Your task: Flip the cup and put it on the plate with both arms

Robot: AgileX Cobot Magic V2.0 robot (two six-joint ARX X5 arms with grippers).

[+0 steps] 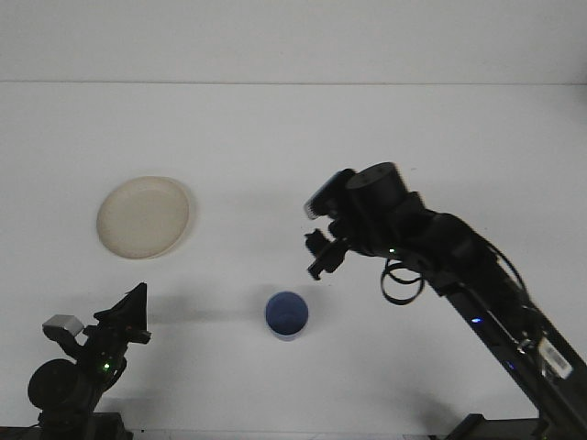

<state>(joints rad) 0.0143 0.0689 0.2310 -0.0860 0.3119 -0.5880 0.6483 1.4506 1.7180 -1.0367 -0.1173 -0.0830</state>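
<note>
I am looking at the blue cup [287, 314] standing mouth-up on the surface [385, 147], free of my right end effector [318, 258], whose fingers I can make out. It looks light and rigid; gripping its rim should suit reaching the plate [144, 217].

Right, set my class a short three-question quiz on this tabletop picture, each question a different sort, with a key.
1. True or false: the cup stands on the plate.
2. Which way does the cup's opening face? A) up B) down C) sideways
3. Fill in: the right tool is ____ the cup, not touching it.

Key:
1. False. The cup sits on the bare table, to the right of the plate and nearer the camera.
2. A. Its rim and inside show from above.
3. Above, a little to the right. The left tool is low at the left, away from both cup and plate.
</note>
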